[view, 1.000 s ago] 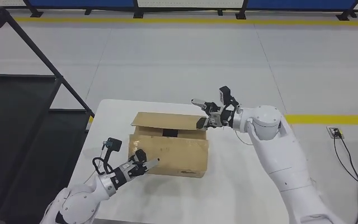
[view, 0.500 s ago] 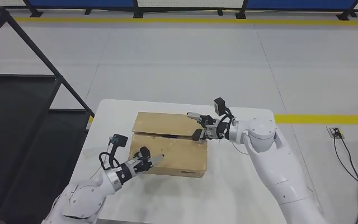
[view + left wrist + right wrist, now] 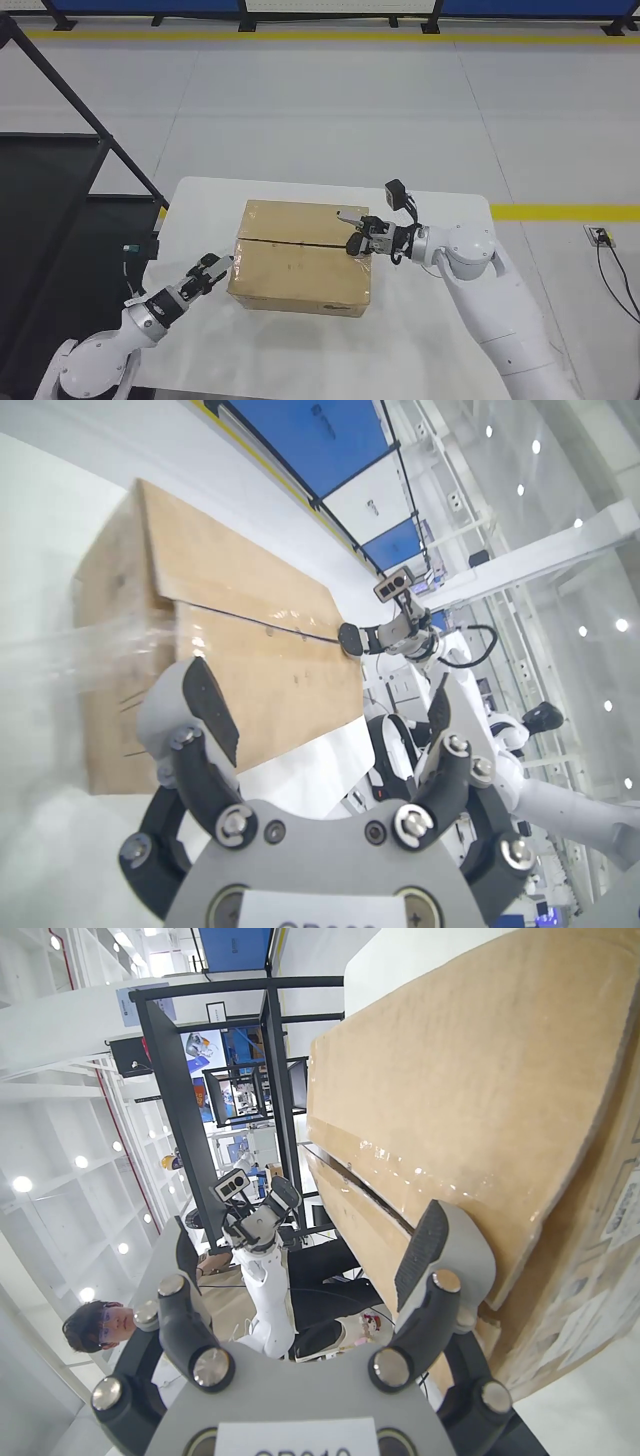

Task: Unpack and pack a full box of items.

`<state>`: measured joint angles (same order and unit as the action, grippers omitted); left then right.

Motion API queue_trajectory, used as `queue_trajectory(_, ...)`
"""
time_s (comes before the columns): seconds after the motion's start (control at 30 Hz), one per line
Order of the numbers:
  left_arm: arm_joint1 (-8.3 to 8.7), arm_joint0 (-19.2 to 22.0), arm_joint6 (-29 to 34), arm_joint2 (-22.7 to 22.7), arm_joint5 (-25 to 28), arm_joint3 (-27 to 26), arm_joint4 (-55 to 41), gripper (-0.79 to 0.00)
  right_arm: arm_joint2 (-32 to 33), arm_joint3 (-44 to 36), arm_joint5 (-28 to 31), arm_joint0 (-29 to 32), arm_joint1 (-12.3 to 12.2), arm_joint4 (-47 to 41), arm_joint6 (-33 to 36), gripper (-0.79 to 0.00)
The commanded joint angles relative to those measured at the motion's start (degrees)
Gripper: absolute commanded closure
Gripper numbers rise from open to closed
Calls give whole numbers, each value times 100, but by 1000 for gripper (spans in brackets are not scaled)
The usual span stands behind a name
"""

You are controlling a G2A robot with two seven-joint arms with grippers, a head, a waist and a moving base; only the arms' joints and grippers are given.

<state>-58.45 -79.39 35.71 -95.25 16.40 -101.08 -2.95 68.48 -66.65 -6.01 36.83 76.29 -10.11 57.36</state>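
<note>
Box (image 3: 300, 265) sits mid counter (image 3: 430, 330), closed, top seam (image 3: 295, 241) running L-R. My R gripper (image 3: 352, 231) is spread wide w/ one finger on the seam's right end. L gripper (image 3: 213, 266) also spread, just off box's left side. R is nearer.

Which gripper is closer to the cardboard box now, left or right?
Right. The right gripper, open, has one finger on the cardboard box's closed top at the seam's end. The left gripper, also open, is beside the opposite end, seemingly not touching.
</note>
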Motion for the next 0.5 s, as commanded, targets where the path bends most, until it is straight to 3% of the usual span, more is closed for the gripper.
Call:
queue_trajectory(0.0, 20, -191, 18, -298, -44, 121, -132, -785, 0, -3, 8, 1, -1, 7, -5, -785)
queue_trajectory(0.37, 20, -191, 18, -298, -44, 121, -132, -785, 0, -3, 8, 1, -1, 7, -5, -785)
queue_trajectory(0.47, -17, -158, -294, -115, -366, 286, -214, -785, -21, -61, 8, 69, 5, -7, -149, -785)
